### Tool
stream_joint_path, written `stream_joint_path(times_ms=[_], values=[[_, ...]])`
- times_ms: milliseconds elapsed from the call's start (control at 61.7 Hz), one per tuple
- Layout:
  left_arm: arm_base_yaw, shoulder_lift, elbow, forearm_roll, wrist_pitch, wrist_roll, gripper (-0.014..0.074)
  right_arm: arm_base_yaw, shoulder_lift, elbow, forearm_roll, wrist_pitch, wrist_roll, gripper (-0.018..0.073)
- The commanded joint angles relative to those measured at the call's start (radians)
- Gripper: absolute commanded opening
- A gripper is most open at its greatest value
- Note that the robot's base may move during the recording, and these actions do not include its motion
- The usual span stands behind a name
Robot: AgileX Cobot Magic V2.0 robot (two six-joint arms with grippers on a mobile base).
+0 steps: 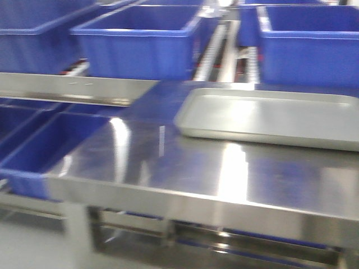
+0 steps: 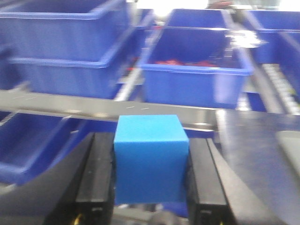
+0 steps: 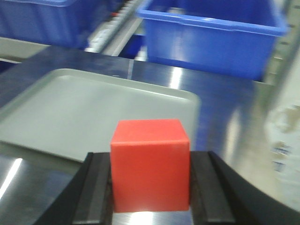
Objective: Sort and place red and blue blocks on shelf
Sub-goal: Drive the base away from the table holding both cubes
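In the left wrist view the blue block (image 2: pixel 150 164) sits clamped between two black fingers; my left gripper (image 2: pixel 151 140) is shut on it and faces the shelf's steel front rail (image 2: pixel 70 105). The right wrist view shows the red block (image 3: pixel 150 173) squeezed between the black fingers of my right gripper (image 3: pixel 150 159), well above the shiny table top and at the near edge of the grey tray (image 3: pixel 84 108). Neither gripper nor either block appears in the front view, where the shelf rail (image 1: pixel 78 89) runs at the left.
Big blue bins (image 1: pixel 140 39) stand in rows on the shelf; one bin (image 2: pixel 197 70) holds some red items. The flat grey tray (image 1: pixel 269 117) lies bare on the steel table (image 1: pixel 168 162). Lower blue bins (image 1: pixel 33 151) sit left of the table.
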Motion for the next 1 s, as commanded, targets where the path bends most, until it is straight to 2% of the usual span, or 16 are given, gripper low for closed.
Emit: stream_joint_path(times_ms=[0, 988], values=[[0.002, 0.004, -0.029, -0.004, -0.094, 0.001, 0.0123, -0.007, 0.003, -0.028, -0.001, -0.089, -0.009, 0.0331], [0.002, 0.004, -0.029, -0.004, -0.094, 0.001, 0.0123, -0.007, 0.003, -0.028, -0.001, -0.089, -0.009, 0.0331]])
